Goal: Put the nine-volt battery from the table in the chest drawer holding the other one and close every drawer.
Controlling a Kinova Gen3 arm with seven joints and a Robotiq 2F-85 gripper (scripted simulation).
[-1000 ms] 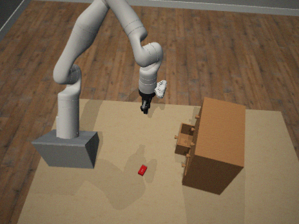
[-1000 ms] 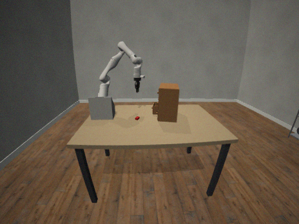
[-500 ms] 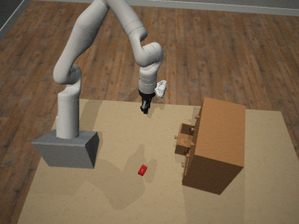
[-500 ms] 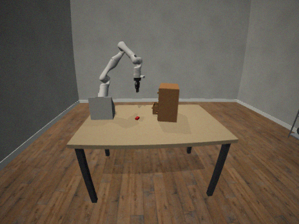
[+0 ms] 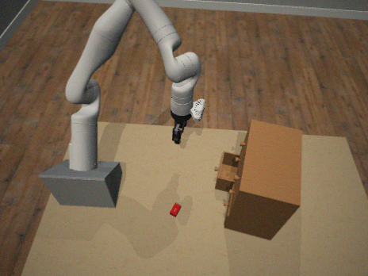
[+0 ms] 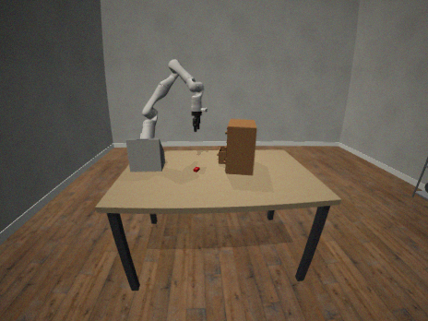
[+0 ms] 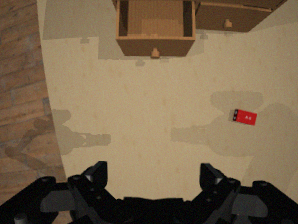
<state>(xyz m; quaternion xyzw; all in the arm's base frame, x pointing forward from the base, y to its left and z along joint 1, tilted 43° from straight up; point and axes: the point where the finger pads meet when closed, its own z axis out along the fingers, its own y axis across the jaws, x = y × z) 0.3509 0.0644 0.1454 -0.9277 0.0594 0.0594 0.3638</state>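
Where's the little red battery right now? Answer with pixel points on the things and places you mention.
The red battery [image 5: 175, 209] [image 6: 196, 169] [image 7: 245, 117] lies on the table, between the gray block [image 5: 81, 189] [image 6: 145, 156] and the wooden chest [image 5: 270, 159] [image 6: 241, 149] in the top view.

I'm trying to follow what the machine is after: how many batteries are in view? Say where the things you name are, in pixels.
1: the red battery [image 5: 175, 209] [image 6: 196, 169] [image 7: 246, 117], on the table [image 5: 151, 159] [image 6: 221, 194] [image 7: 125, 90] in front of the chest [image 5: 271, 159] [image 6: 241, 148] [image 7: 212, 20]. Others may be hidden inside the drawers.
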